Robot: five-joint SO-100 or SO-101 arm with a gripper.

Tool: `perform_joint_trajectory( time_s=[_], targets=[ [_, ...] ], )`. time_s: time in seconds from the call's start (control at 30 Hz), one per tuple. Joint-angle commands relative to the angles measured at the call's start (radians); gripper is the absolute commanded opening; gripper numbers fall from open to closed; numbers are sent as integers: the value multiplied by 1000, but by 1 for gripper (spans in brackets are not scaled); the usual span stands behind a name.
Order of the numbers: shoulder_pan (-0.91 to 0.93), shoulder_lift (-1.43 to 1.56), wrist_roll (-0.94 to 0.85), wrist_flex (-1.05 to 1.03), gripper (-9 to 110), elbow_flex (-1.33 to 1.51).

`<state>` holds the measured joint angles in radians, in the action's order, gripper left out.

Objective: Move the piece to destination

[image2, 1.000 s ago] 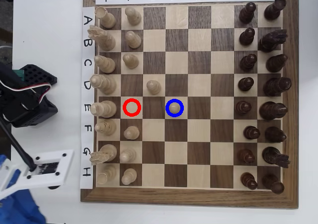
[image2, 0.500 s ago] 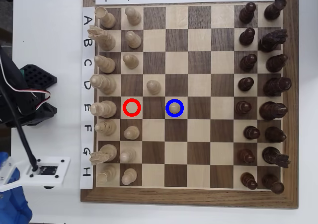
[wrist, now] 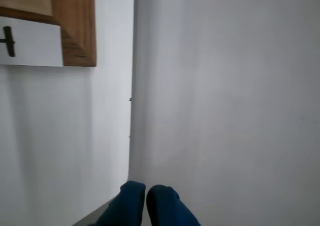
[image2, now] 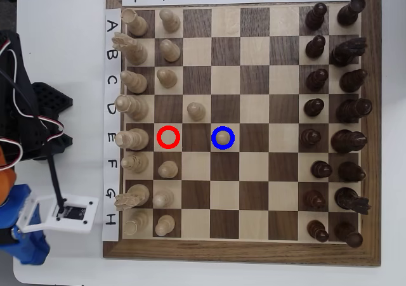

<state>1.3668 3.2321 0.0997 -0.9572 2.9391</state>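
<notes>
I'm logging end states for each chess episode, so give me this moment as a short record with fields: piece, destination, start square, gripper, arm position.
piece: cream pawn, upright inside the blue ring
destination: blue-ringed light square, row E, column 4, occupied by the pawn
start square: red ring, row E, column 2, nothing in it
gripper: blue fingers together in the wrist view, holding nothing, over the white table
arm position: off the chessboard, beside its left edge in the overhead view
</notes>
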Motion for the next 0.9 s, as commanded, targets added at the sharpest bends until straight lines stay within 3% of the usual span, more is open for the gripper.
perform_joint_trajectory(
  time_s=[0.0,0.37,0.57,0.87],
  targets=[
    [35,169,2,-43,1,146],
    [71,192,63,-78,0,204],
    [89,192,18,-258,0,158],
    [60,192,14,-242,0,160]
  ],
)
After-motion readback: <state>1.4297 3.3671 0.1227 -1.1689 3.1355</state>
